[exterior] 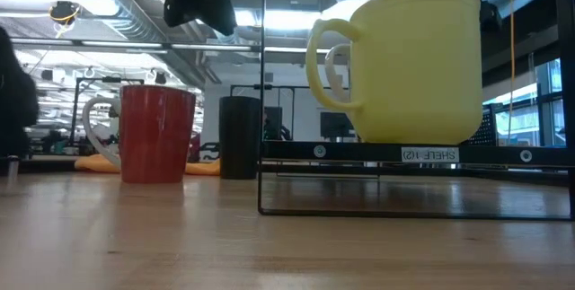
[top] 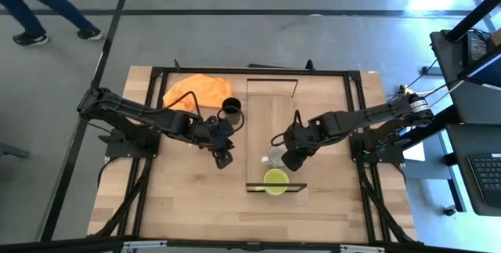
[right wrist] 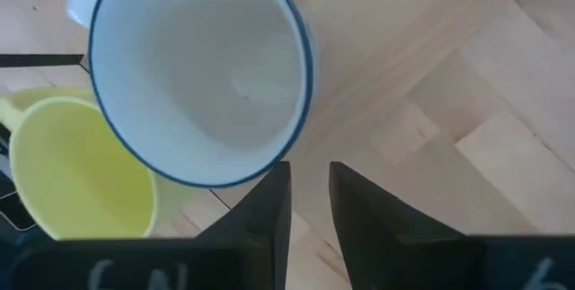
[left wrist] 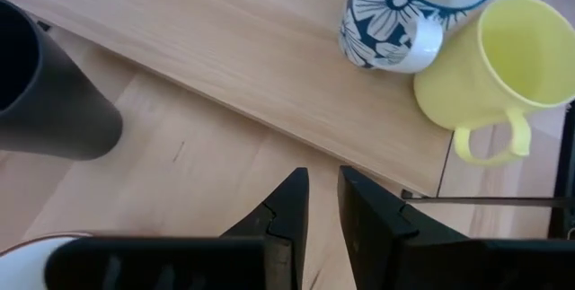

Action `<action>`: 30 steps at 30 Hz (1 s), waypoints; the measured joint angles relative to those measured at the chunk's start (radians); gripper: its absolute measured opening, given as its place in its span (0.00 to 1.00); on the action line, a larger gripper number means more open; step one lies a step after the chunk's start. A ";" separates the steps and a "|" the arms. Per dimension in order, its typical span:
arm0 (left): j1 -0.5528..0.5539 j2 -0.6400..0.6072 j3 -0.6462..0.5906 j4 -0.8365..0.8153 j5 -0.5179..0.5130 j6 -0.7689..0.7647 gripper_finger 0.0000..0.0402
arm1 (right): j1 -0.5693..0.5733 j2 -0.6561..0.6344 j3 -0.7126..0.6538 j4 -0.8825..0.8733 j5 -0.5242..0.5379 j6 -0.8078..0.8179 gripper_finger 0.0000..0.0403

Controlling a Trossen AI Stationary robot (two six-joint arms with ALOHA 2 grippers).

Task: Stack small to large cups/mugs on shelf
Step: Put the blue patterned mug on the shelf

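from above i see the yellow-green mug (top: 275, 181) at the near end of the shelf (top: 272, 100), the right gripper (top: 291, 159) over the white mug (top: 275, 156) just behind it. the left gripper (top: 225, 157) hangs off the shelf near the black cup (top: 232, 110).

low down, the reddish-brown mug (exterior: 157, 134) stands on the table.

left wrist: fingers (left wrist: 286, 209) nearly closed, holding nothing.

right wrist: fingers (right wrist: 268, 202) a narrow gap apart, empty, beside the white mug's rim.
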 joint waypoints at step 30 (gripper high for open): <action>0.009 0.000 0.000 -0.001 0.000 -0.003 0.15 | -0.001 0.003 0.000 0.043 -0.022 -0.069 0.20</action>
